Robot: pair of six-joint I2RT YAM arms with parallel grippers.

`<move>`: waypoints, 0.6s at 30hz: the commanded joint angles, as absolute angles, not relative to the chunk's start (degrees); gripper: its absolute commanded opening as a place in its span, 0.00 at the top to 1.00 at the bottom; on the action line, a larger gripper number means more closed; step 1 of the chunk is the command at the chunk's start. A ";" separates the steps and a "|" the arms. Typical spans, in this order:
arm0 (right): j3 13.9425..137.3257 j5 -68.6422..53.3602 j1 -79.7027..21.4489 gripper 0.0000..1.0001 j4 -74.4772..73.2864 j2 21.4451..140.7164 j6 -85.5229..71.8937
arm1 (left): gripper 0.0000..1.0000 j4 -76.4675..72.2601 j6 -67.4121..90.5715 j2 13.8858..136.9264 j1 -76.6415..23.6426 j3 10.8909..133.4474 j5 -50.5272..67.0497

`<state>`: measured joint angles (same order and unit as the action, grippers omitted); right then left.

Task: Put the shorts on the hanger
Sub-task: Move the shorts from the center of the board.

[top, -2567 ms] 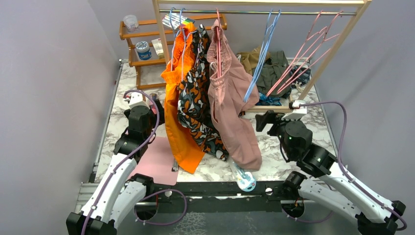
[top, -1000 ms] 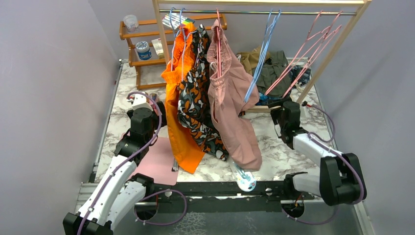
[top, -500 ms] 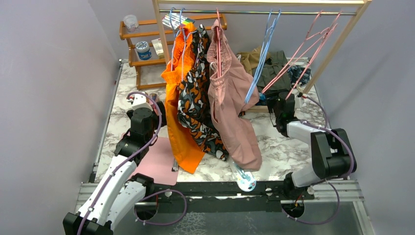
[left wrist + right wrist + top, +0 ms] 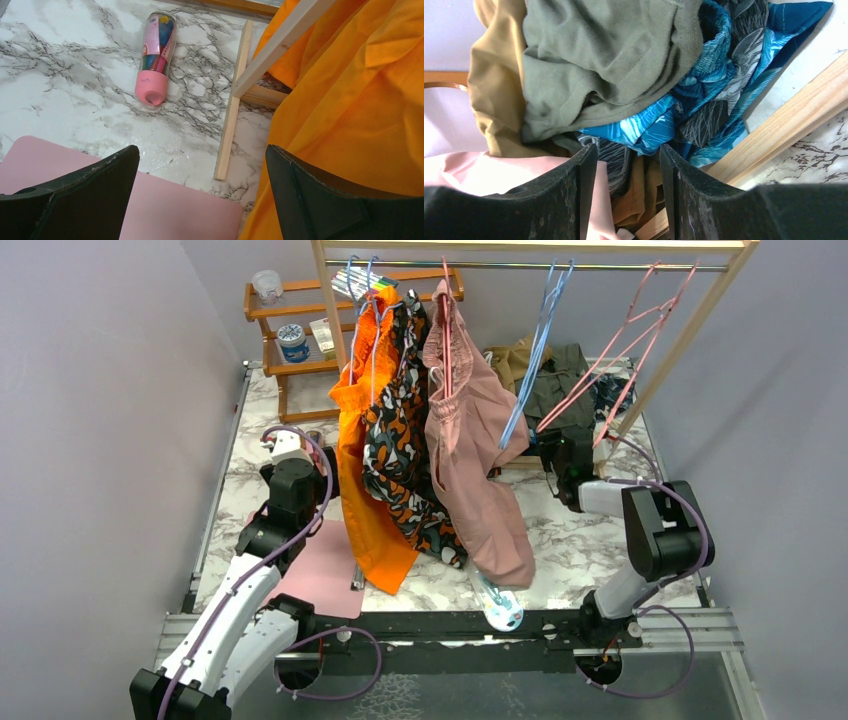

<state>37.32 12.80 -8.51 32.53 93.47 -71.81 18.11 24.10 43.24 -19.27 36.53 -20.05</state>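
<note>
The teal-blue leaf-print shorts (image 4: 704, 95) lie crumpled in a clothes pile behind the rack's base bar, partly under olive fabric (image 4: 609, 55). A bit of them shows in the top view as the shorts (image 4: 608, 390). My right gripper (image 4: 628, 148) reaches into this pile, open with its jaws partly narrowed. Dark leaf-print and tan folds lie loosely in the gap. From above, the right gripper (image 4: 553, 447) sits at the base bar. The pink hanger (image 4: 632, 345) hangs empty on the rail at the right. My left gripper (image 4: 200, 155) is wide open and empty beside orange cloth.
Orange shorts (image 4: 360, 420), orange-black patterned shorts (image 4: 400, 450) and dusty-pink shorts (image 4: 475, 450) hang from the wooden rack (image 4: 690, 320). Blue hangers (image 4: 535, 350) hang mid-rail. A pink mat (image 4: 325, 570), a pink-capped bottle (image 4: 156, 57), a front bottle (image 4: 497, 602) and a wooden shelf (image 4: 290, 335) are on the table.
My right arm has swung from the table's right side forward into the clothes pile behind the rack base, and its jaws have narrowed. The pink hangers have shifted slightly. The left arm has not moved.
</note>
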 commanded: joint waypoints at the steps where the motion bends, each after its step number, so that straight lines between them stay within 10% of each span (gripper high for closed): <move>1: 39.11 12.42 -8.26 0.47 34.04 95.51 -70.29 | 0.01 17.67 23.38 43.43 -19.71 35.99 -21.40; 18: 41.84 13.24 -8.26 0.51 32.75 100.57 -69.23 | 0.01 18.01 23.33 43.77 -19.71 36.17 -22.41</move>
